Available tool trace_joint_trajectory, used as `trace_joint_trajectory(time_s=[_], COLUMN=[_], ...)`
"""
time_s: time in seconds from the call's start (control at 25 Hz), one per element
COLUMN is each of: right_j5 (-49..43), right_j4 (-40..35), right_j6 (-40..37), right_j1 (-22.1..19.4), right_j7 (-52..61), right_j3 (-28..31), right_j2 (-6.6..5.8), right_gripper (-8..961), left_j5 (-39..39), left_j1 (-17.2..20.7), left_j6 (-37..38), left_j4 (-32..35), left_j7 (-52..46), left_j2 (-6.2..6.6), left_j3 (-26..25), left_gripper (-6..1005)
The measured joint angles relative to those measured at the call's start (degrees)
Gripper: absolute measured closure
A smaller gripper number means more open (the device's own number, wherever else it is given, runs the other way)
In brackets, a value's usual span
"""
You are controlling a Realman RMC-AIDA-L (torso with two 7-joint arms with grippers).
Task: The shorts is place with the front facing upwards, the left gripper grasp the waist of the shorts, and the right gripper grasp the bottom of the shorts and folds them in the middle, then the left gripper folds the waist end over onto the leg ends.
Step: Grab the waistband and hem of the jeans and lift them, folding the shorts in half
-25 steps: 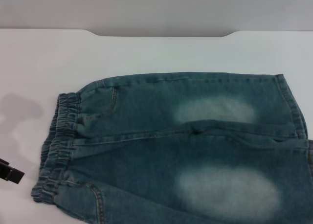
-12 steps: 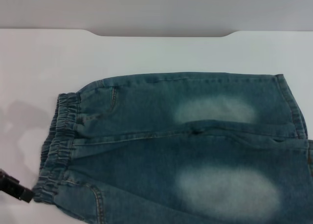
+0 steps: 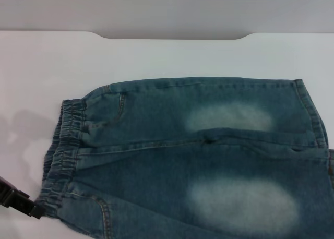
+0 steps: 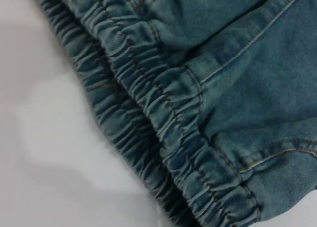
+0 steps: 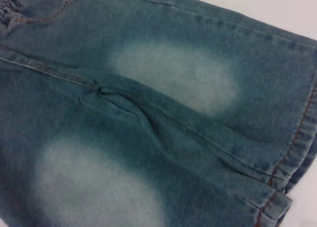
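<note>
Shorts [image 3: 209,155] lying flat, front up, on white counter [image 3: 156,56], waist [image 3: 62,150] to the left, hems [image 3: 313,114] to the right. Left hand [image 3: 23,201] touching near-left waist corner; grip state cannot be told. Right hand out of sight.

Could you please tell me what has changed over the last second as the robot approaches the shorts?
The left gripper has moved in from the table's left edge, toward the robot and rightwards, and now sits at the near corner of the elastic waistband. No grasp is visible yet. The shorts lie flat and unmoved on the white table, and the right gripper is out of the head view throughout.
</note>
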Motion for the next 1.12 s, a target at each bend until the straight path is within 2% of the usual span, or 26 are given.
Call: trace_joint_trajectory(time_s=[0.08, 0.2, 0.24, 1.12], right_j5=[0.0, 0.0, 0.0, 1.5], right_j4=[0.2, 0.1, 0.0, -0.4], right_j6=[0.2, 0.1, 0.1, -0.2], right_j1=[0.0, 0.0, 0.0, 0.2], right_j7=[0.0, 0.0, 0.0, 0.1], right_j3=[0.0, 0.0, -0.1, -0.3], right_j2=[0.0, 0.0, 0.0, 0.0], right_gripper=[479, 479, 479, 478], left_j5=[0.0, 0.0, 0.0, 0.0], left_j1=[-0.5, -0.5, -0.9, -2.1], left_j6=[0.1, 0.1, 0.4, 0.1], left_j4=[-0.4, -0.4, -0.4, -0.8], left_j7=[0.1, 0.1, 0.2, 0.4], left_j2=[-0.6, -0.6, -0.97, -1.86], left_j3=[0.3, 0.3, 0.3, 0.5], left_gripper=[321, 321, 321, 321])
